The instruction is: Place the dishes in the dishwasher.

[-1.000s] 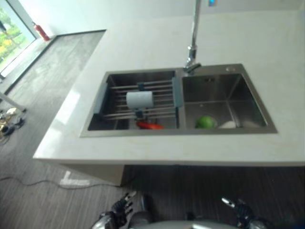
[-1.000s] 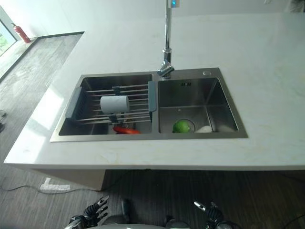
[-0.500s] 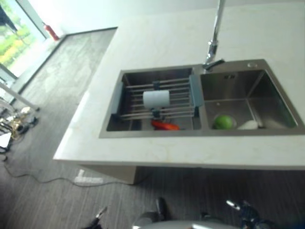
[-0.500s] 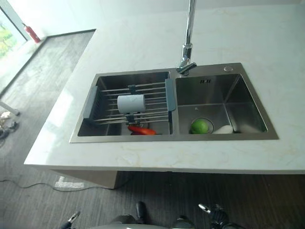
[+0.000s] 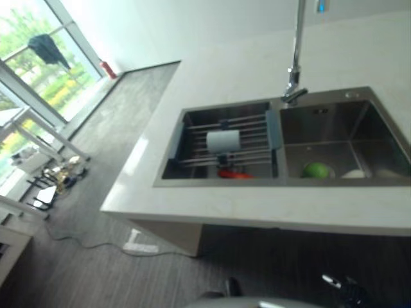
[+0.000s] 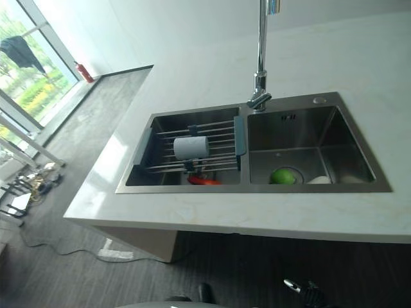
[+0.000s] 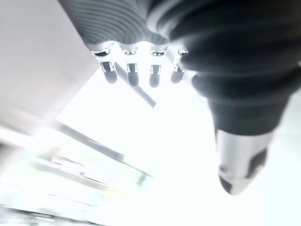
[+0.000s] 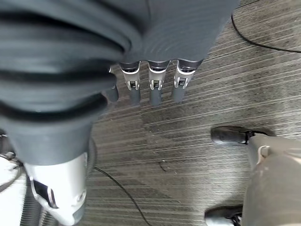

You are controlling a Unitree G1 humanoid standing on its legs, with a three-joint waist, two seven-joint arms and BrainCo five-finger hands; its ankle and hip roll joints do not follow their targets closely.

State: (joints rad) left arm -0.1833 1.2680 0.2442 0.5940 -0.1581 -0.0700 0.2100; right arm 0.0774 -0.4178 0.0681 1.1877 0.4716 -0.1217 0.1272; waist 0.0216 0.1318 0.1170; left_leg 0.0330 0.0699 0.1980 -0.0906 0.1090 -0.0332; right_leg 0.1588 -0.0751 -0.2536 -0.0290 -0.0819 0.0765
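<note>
Approach step — both hands empty, fingers relaxed: left hand [image 7: 141, 75] raised, right hand [image 8: 150, 87] low, well short of sink [image 6: 359, 187]. Next: reach cup [image 6: 191, 147] on rack [image 6: 192, 163]; dishwasher unseen, possibly below desk [image 6: 212, 215].

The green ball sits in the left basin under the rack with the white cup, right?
Not quite. In the right eye view the green ball lies in the right basin, by the drain. The white cup does lie on the rack over the left basin.

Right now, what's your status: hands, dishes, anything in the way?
Left hand open, empty. Right hand open, empty, down over the floor. White cup on the rack in the left sink basin; green ball in the right one. Nothing blocking.
</note>
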